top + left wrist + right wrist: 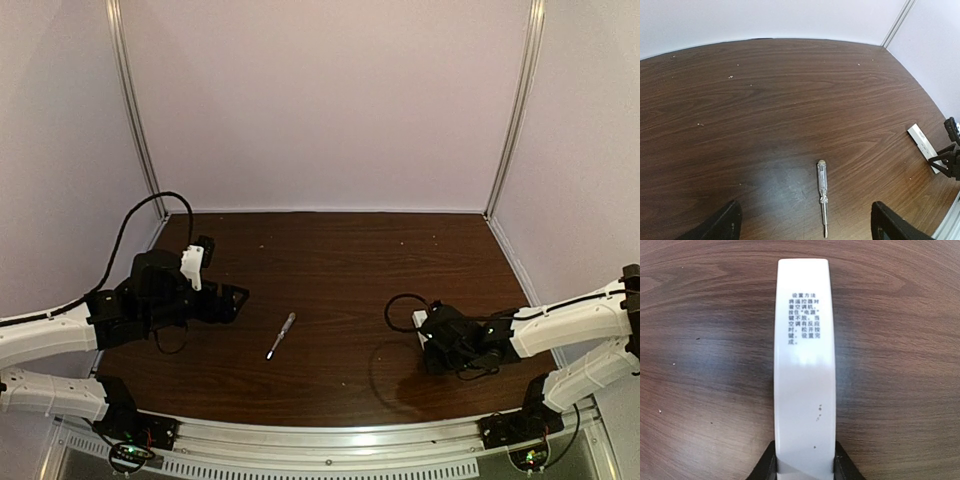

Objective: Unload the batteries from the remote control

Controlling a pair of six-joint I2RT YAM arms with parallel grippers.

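Note:
The remote control (804,365) lies flat on the dark wooden table, a slim white bar with a block of printed text facing up. My right gripper (804,460) is at its near end, one black finger pressed against each long side. From above, the remote control (420,320) peeks out beside the right gripper (432,340) at the table's right. The left wrist view catches the remote control (919,140) at its right edge. No batteries show. My left gripper (235,300) hangs open at the left, holding nothing.
A small clear-handled screwdriver (281,335) lies mid-table, tip toward the near edge; the screwdriver (822,192) sits between and ahead of the left gripper's (806,212) spread fingers. Pale walls enclose the table on three sides.

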